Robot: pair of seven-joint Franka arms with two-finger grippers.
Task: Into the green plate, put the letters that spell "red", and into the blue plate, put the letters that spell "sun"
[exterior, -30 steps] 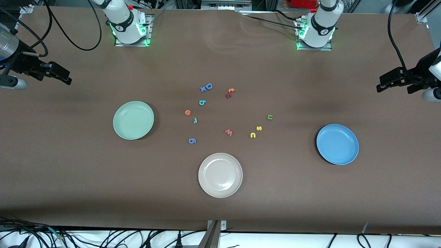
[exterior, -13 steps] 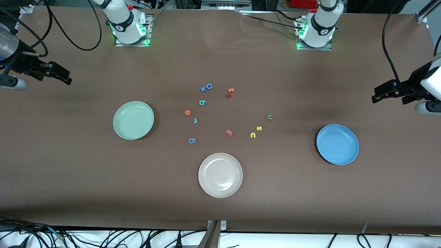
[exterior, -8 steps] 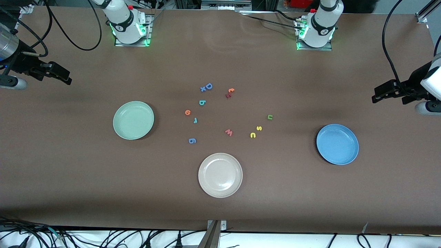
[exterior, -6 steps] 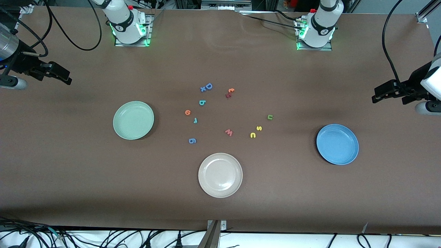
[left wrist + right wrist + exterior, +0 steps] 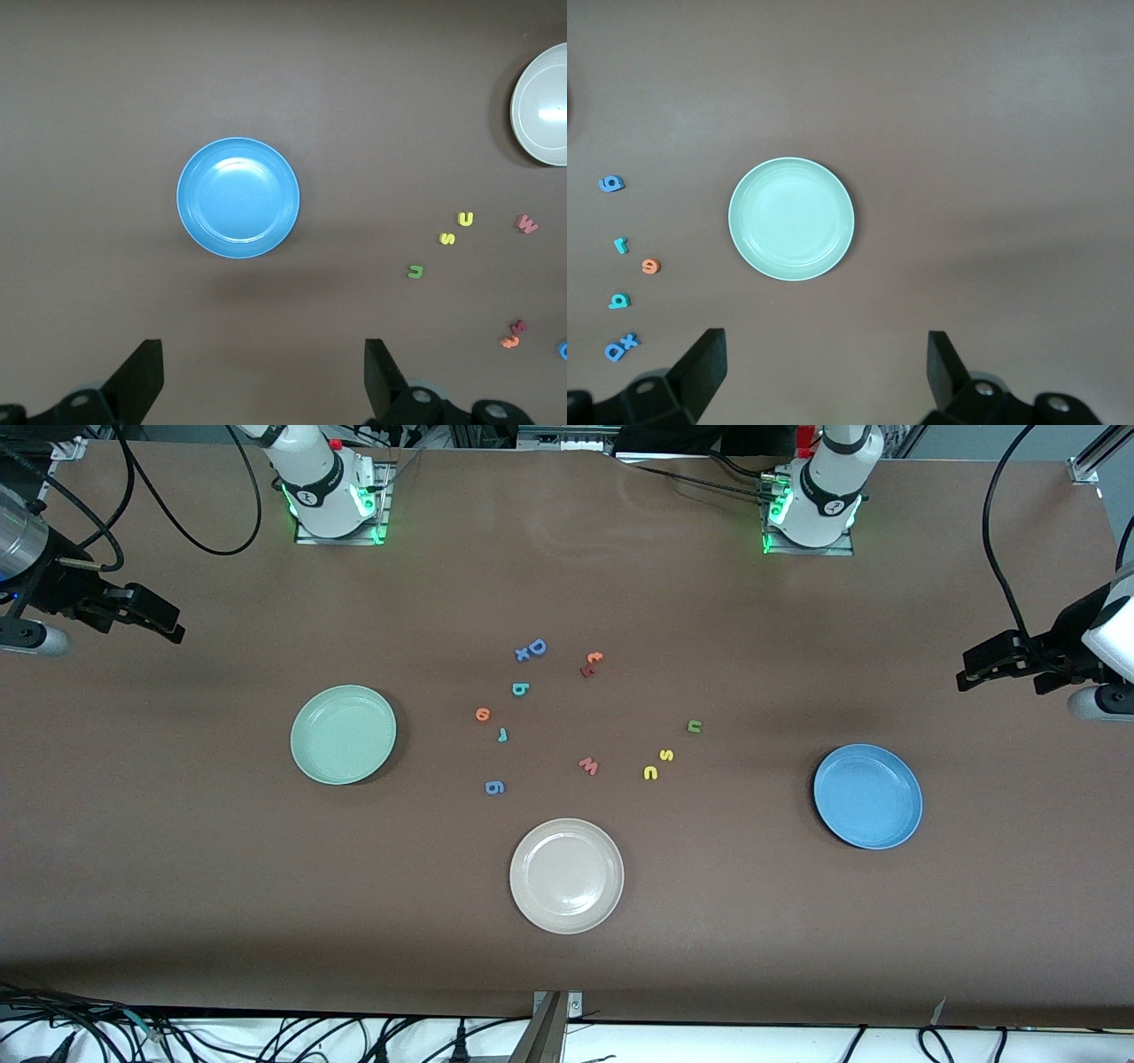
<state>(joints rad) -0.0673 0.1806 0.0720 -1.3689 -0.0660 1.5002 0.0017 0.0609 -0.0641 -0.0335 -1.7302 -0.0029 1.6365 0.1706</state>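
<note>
The green plate (image 5: 344, 734) (image 5: 791, 219) lies toward the right arm's end, the blue plate (image 5: 868, 796) (image 5: 238, 198) toward the left arm's. Between them lie the teal r (image 5: 502, 734), orange e (image 5: 483, 714) and another teal letter (image 5: 520, 689), and closer to the blue plate the yellow s (image 5: 666, 755), green u (image 5: 695, 726) and yellow n (image 5: 650, 773). My right gripper (image 5: 174, 626) (image 5: 826, 372) hangs open and empty above the table's end past the green plate. My left gripper (image 5: 968, 665) (image 5: 263, 376) hangs open and empty above its end, past the blue plate.
A beige plate (image 5: 567, 876) lies nearer the front camera than the letters. Other letters lie among them: a pink w (image 5: 588, 765), a blue g (image 5: 495, 786), a blue D (image 5: 537, 646) with an x, and an orange and a red letter (image 5: 591, 663).
The left gripper shifted a little toward the table's middle early on and has held still since. The right arm, plates and letters have not moved.
</note>
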